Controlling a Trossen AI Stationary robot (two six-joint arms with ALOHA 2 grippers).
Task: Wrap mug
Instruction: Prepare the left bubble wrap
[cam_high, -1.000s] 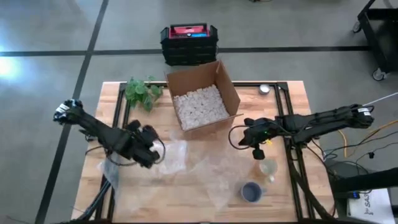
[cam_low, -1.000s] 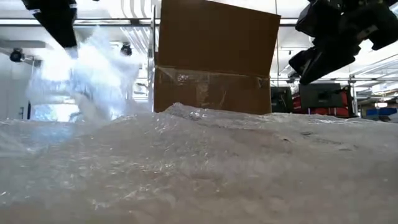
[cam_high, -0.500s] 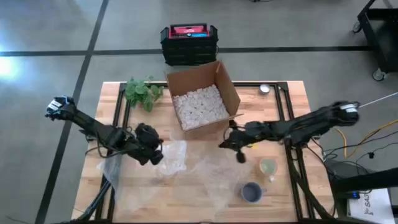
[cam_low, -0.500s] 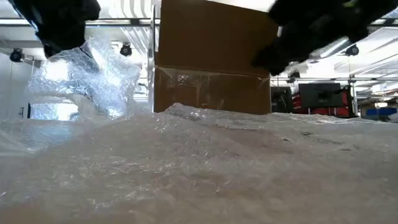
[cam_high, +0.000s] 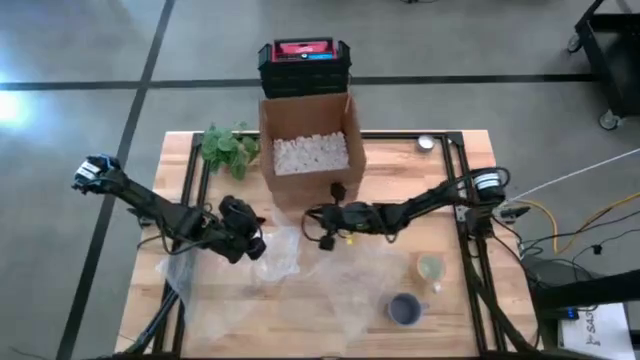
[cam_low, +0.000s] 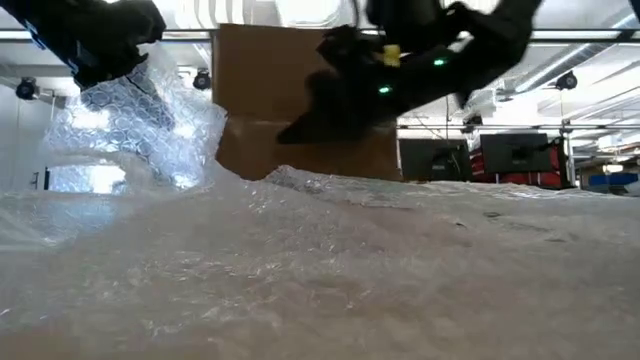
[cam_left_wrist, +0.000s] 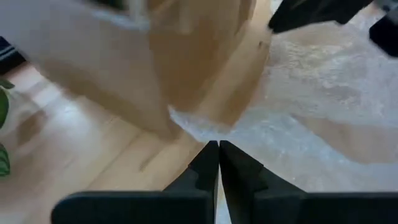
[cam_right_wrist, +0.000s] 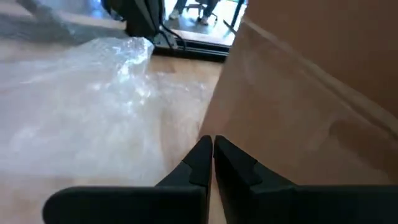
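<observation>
Near the table's (cam_high: 180, 150) left edge, the left gripper (cam_high: 252, 243) has its fingers pressed together, with no bubble wrap seen between them. At mid-table the right gripper (cam_high: 312, 222), fingers together and empty, sits against the front wall of the cardboard box (cam_high: 305, 155). The mug (cam_high: 404, 308) stands near the front right corner, beside a clear glass (cam_high: 431, 268).

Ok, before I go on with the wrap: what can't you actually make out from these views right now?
- Mug: shows only in the high view, too small to tell its handle side; in the low view the bubble wrap hides it.
- Left gripper: fingers together, but whether wrap is pinched between them is unclear.
- Right gripper: beside the cardboard box; contact cannot be told.
- Small glass: contents too small to judge.
</observation>
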